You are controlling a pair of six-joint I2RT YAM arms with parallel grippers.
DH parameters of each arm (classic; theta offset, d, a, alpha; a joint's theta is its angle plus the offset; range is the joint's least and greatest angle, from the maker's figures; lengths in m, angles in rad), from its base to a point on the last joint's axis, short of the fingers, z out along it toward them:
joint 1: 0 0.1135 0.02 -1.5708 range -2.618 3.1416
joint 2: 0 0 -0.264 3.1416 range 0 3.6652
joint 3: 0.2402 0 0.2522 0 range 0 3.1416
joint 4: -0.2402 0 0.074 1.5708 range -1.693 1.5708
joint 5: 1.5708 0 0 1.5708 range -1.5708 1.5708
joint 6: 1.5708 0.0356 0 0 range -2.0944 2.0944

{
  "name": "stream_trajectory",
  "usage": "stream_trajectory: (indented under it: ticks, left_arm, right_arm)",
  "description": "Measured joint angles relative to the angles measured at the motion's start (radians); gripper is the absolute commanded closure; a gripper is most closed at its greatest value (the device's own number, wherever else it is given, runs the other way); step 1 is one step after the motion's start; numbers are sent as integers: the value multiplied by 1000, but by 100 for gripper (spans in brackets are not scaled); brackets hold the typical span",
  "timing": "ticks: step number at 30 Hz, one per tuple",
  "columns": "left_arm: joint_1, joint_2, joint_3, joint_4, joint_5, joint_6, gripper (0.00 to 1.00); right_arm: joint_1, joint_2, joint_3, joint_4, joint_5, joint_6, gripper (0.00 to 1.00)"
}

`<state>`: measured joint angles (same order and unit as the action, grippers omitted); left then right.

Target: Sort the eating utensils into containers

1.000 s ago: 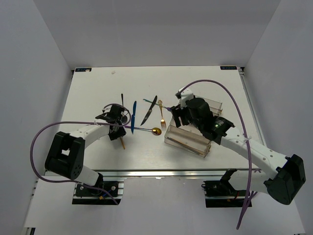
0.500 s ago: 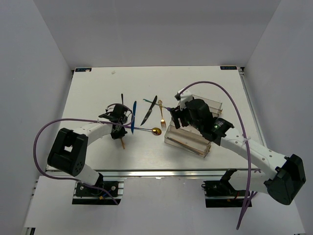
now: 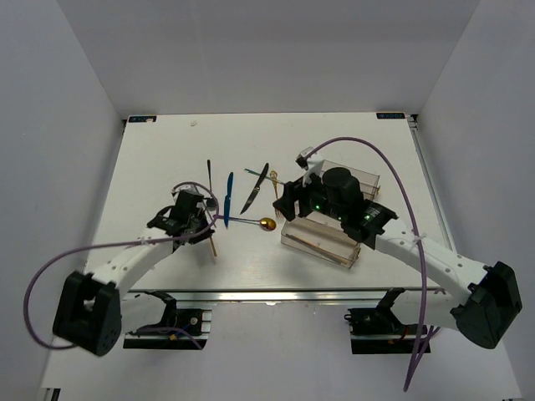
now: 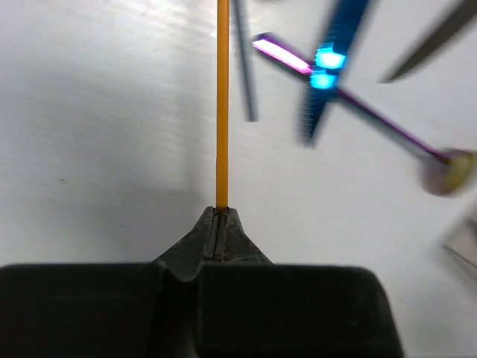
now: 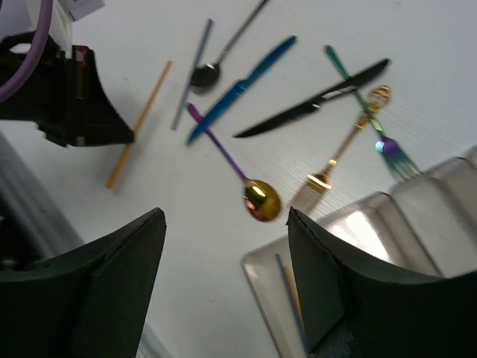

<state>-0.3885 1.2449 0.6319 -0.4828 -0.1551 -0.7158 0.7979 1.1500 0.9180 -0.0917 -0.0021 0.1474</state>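
Observation:
My left gripper (image 4: 220, 216) is shut on a wooden chopstick (image 4: 222, 104), low over the table; both also show in the top view, gripper (image 3: 201, 227) and chopstick (image 3: 211, 245). Beyond it lie a grey chopstick (image 4: 244, 67), a blue knife (image 4: 328, 74) and a purple-handled gold spoon (image 4: 447, 171). My right gripper (image 5: 225, 216) is open and empty above the spoon (image 5: 261, 200), by the clear tray (image 5: 358, 239). A black spoon (image 5: 216, 63), black knife (image 5: 313, 108), gold fork (image 5: 339, 153) and iridescent fork (image 5: 369, 112) lie on the table.
The tray (image 3: 322, 242) sits right of centre, under my right arm, with a wooden and a dark chopstick (image 5: 291, 298) in its nearest compartment. The loose utensils cluster mid-table between the two grippers. Purple cables loop over both arms.
My left gripper has closed on the wooden chopstick, hardly moving. My right gripper has moved left, off the tray and over the forks and spoon.

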Motion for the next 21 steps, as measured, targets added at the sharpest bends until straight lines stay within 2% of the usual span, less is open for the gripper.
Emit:
stream_trajectory:
  ticks: [4, 7, 14, 21]
  left_arm:
    - [0, -203, -16, 69, 84, 1, 100]
    - [0, -299, -32, 156, 169, 2, 100]
    - [-2, -336, -100, 323, 394, 4, 100]
    - [-2, -345, -102, 421, 511, 1, 100]
  right_arm:
    - [1, 60, -28, 168, -99, 171, 31]
    - [5, 130, -40, 276, -131, 299, 31]
    - [43, 297, -15, 417, -151, 463, 31]
    - [75, 388, 53, 460, -162, 508, 33]
